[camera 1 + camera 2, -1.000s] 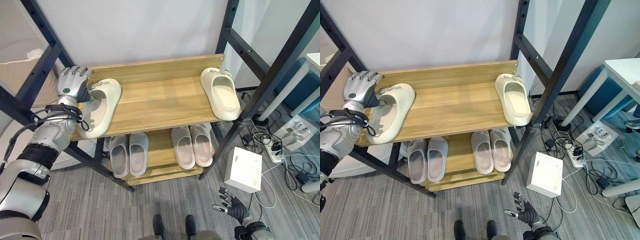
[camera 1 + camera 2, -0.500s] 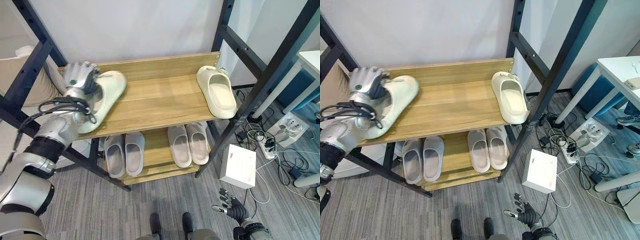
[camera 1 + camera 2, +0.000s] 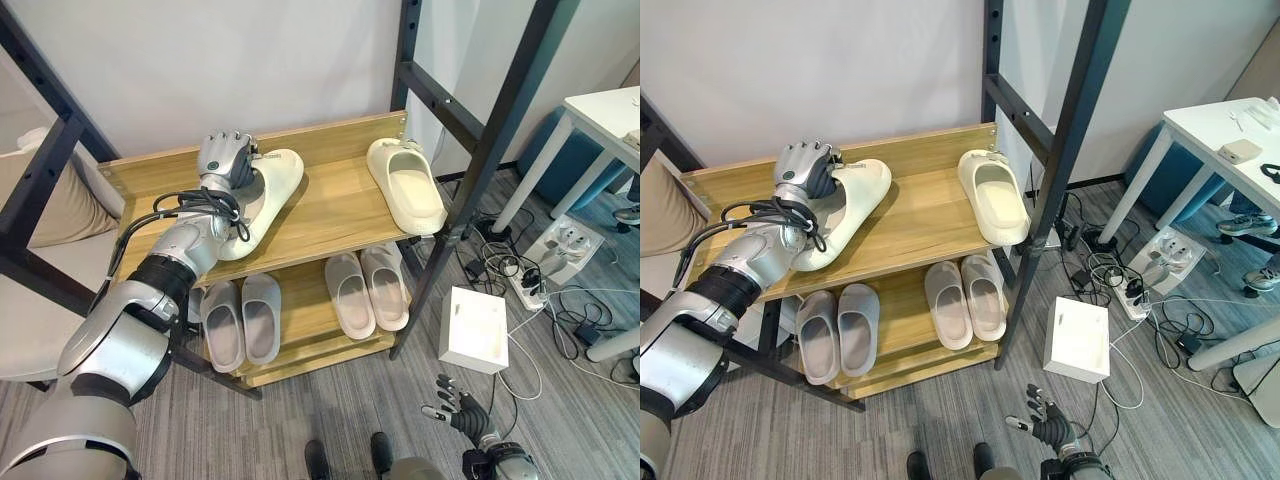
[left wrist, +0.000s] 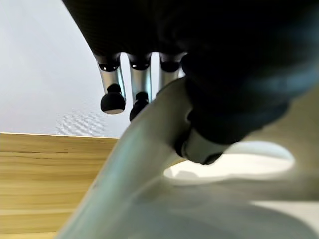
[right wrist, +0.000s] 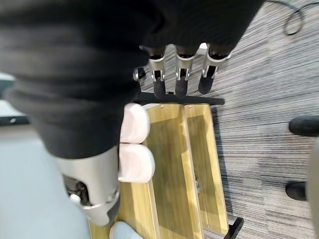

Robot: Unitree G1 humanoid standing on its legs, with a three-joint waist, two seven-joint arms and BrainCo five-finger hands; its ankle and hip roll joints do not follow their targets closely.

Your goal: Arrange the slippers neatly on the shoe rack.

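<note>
Left hand (image 3: 226, 158) grips a cream slipper (image 3: 262, 196) on the top shelf (image 3: 330, 205) of the wooden shoe rack (image 3: 930, 208), its fingers (image 4: 112, 89) curled over the strap's edge and the thumb tucked inside the opening, as the left wrist view shows from close by. That slipper lies at about ten o'clock on the shelf, angled with its toe pointing toward one o'clock and its heel near the front edge. A second cream slipper (image 3: 406, 183) sits at about two o'clock on the same shelf, well apart from the first, beside the black metal upright (image 3: 470, 175) and with its heel toward the front edge. On the lower shelf (image 3: 902, 335) stand two pairs: a grey pair (image 3: 838, 327) at about seven o'clock, side by side and touching, and a pinkish-beige pair (image 3: 963, 301) at about five o'clock, also just beside each other. Right hand (image 3: 457, 411) hangs low near the floor at about five o'clock in the head views, fingers straight and loosely spread, holding nothing; its wrist view looks past those fingers (image 5: 180, 73) at the lower shelf and the heels of two pale slippers. A white box (image 3: 473, 329) rests on the grey floor (image 3: 940, 420) to the right of the rack, near a power strip (image 3: 1150, 275) with tangled cords, and a white table (image 3: 1220, 135) stands at about three o'clock.
</note>
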